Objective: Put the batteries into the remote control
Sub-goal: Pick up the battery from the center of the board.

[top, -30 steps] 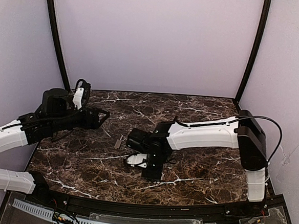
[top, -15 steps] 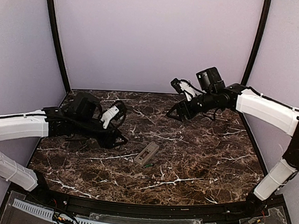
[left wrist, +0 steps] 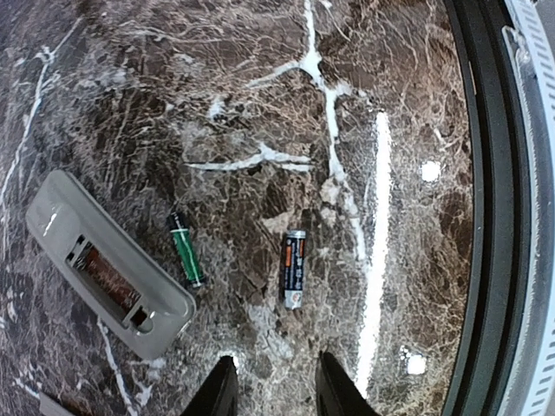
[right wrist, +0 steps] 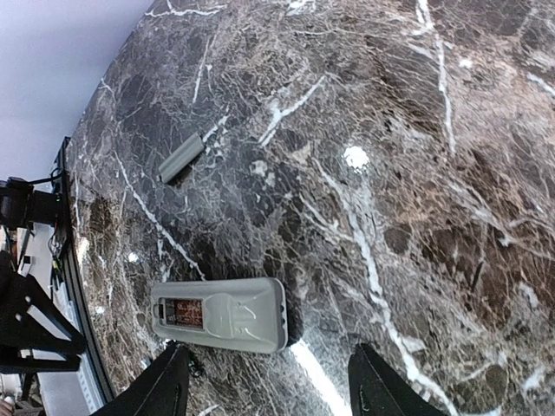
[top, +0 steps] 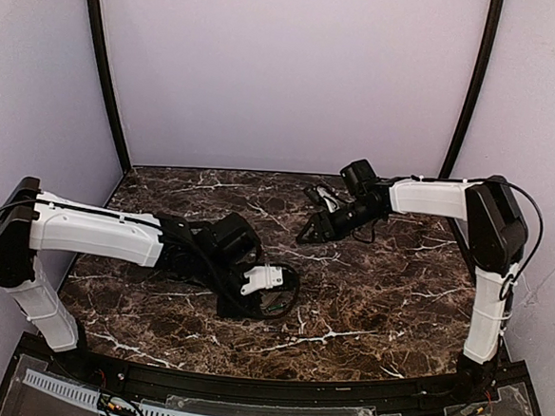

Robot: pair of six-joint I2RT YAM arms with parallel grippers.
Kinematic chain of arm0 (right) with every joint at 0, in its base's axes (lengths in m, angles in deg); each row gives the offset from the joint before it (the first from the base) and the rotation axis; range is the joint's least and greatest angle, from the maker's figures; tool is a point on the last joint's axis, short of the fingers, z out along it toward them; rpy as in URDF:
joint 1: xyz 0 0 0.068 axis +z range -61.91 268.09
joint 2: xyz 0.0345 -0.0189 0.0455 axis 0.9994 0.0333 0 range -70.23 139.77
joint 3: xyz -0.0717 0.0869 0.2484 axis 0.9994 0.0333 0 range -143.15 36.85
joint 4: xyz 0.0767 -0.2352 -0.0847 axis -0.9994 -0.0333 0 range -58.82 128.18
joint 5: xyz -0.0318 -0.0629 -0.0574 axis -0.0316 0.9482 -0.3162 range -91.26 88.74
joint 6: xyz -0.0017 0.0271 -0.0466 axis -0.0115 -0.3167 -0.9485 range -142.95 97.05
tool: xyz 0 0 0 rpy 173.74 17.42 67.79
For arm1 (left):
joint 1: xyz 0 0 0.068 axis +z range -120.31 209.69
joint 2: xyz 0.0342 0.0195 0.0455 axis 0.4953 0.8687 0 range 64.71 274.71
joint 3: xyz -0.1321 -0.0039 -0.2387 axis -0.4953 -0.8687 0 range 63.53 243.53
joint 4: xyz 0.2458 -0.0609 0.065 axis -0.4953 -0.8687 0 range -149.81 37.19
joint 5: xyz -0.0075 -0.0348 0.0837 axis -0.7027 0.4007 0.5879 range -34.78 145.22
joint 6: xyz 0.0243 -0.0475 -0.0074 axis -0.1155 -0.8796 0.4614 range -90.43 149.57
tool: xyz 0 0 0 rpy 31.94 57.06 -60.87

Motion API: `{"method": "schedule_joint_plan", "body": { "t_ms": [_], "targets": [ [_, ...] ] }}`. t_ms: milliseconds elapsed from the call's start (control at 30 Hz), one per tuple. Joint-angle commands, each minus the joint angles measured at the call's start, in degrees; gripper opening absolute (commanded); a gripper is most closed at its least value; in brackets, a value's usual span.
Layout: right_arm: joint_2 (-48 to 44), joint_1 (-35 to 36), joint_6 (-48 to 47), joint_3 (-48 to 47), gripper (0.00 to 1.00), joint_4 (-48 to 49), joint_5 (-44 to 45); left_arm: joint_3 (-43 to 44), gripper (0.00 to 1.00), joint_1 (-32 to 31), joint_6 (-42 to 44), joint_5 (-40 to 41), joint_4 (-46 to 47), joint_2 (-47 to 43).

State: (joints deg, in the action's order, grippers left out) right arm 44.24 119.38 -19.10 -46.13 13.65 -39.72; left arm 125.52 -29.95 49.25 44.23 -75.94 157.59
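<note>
Dark marble table (top: 395, 302) carries the remote control (left wrist: 52, 217), back up with its bay (left wrist: 104, 273) open, and both batteries (left wrist: 186, 250) loose beside it. Centre the left gripper (left wrist: 276, 373), jaws narrowly apart and empty, over one cell (left wrist: 294, 269), probably the nearer, before closing. Left arm (top: 95, 233) reaches low across centre; right gripper (right wrist: 269, 355) hovers wide, empty

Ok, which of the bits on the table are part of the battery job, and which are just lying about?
For the job:
- remote control, back up, compartment open
- green battery
- dark battery with orange markings, both loose beside it

Lying about:
- small grey strip, apart from the remote, possibly its cover
</note>
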Motion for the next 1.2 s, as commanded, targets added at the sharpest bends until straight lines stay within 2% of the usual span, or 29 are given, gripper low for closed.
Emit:
{"method": "schedule_joint_plan", "body": {
  "t_ms": [0,233,667,867,1000,1167],
  "targets": [
    [3.6,-0.3,0.5,-3.9,0.61,3.1,-6.4,3.5,0.31,-1.8,5.8,3.3,-4.1,4.8],
    [8.4,-0.3,0.8,-5.7,0.52,3.8,-11.4,6.5,0.27,-3.9,8.0,4.8,-2.4,10.4],
    [11.4,0.0,1.9,-6.0,0.49,5.0,-14.5,9.8,0.26,-5.1,9.9,2.3,-2.8,16.0],
    [11.5,0.8,1.9,-5.1,0.45,5.0,-14.5,9.9,0.23,-5.4,9.6,2.3,-3.4,17.0],
    [11.1,0.9,1.9,-3.4,0.44,4.9,-14.0,9.9,0.18,-5.6,9.0,3.0,-3.6,17.6],
    [10.4,1.1,1.7,-1.3,0.42,5.0,-12.6,10.3,0.06,-5.7,6.8,4.0,-4.5,18.1]
  ]
}}
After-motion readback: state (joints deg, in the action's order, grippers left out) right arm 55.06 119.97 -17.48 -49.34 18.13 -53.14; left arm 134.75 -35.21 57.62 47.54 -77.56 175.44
